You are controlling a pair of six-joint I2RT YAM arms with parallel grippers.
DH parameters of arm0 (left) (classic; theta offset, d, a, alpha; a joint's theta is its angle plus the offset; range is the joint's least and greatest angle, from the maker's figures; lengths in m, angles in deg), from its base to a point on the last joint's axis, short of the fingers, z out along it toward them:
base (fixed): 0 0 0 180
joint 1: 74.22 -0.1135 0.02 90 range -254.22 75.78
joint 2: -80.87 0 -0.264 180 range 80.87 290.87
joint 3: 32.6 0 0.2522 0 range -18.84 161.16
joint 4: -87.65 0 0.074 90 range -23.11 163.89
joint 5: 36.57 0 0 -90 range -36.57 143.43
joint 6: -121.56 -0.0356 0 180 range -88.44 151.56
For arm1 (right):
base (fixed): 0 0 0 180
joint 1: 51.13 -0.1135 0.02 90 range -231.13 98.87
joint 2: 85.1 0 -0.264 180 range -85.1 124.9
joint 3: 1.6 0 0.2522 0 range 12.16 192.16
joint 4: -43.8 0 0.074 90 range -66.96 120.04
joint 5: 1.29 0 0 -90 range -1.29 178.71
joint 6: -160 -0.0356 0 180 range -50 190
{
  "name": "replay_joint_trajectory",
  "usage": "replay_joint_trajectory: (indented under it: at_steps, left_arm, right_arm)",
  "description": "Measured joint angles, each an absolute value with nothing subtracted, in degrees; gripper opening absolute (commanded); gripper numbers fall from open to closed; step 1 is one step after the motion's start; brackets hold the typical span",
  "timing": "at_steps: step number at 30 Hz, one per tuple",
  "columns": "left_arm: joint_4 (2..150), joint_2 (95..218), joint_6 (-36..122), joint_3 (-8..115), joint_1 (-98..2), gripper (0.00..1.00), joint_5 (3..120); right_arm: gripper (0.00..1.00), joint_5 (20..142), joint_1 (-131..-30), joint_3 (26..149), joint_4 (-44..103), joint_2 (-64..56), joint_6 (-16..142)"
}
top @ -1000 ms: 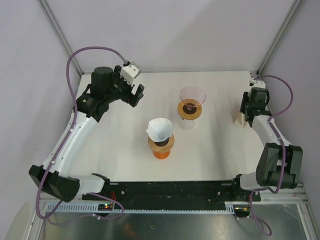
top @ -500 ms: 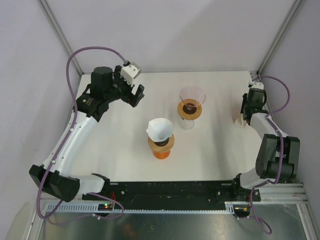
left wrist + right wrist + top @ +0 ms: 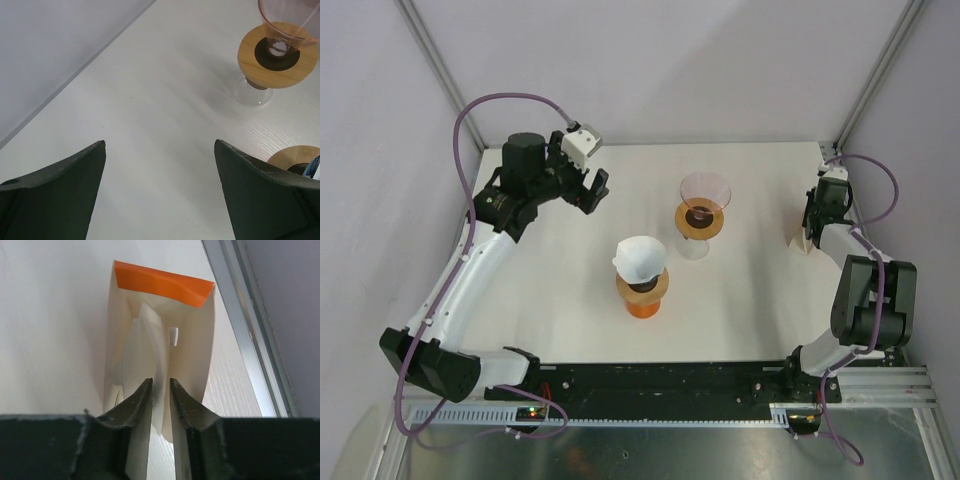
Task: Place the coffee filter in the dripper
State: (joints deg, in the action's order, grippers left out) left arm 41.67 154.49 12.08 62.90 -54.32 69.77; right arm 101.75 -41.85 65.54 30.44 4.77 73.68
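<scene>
Right gripper [image 3: 161, 385]: I am reaching into the open mouth of a cream carton [image 3: 205, 340] with an orange flap, standing at the right edge of the table [image 3: 750, 290]. My two fingers are drawn close together, one on each side of a white paper fold. That fold is the coffee filter [image 3: 150, 337], and I am still closing my fingers on it. It is inside the carton, not lifted out.

Left gripper [image 3: 160, 143]: I am hovering it above the far left of the table, jaws spread wide, holding nothing.

Step in hand: picking the filter. Placing is not begun.

Target, as I judge it: the pink glass dripper [image 3: 705, 188], with a wooden collar and a clear stand, is sitting empty right of centre. It is well apart from the carton. A second dripper [image 3: 642, 290], on an orange base nearer the arms, is already wearing a white filter [image 3: 640, 258].

Next move is calling for a straight pull out of the carton mouth so that only one sheet comes. Then carry left and lower the cone point down into the pink glass. Thin paper may slip or crumple.

Surface: white, faint wood grain, matte. Room: pale lilac panels [image 3: 650, 70] on three sides, with an aluminium frame rail [image 3: 245, 315] running just beside the carton.
</scene>
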Motion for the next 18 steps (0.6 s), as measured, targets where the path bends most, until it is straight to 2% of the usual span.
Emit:
replay_joint_trajectory:
  at_steps: [4, 8, 18]
  left_arm:
    - [41.7, 154.5, 12.1, 62.9, -54.4, 0.95, 70.2]
    - [41.7, 154.5, 12.1, 62.9, -54.5, 0.95, 70.2]
    - [41.7, 154.5, 12.1, 62.9, -54.5, 0.95, 70.7]
  right_arm:
    - [0.14, 101.7, -41.7, 65.5, 31.1, 5.5, 73.7]
    - [0.02, 101.6, -41.4, 65.6, 31.2, 5.9, 73.7]
    - [0.00, 101.4, -41.4, 66.0, 29.6, 4.4, 72.5]
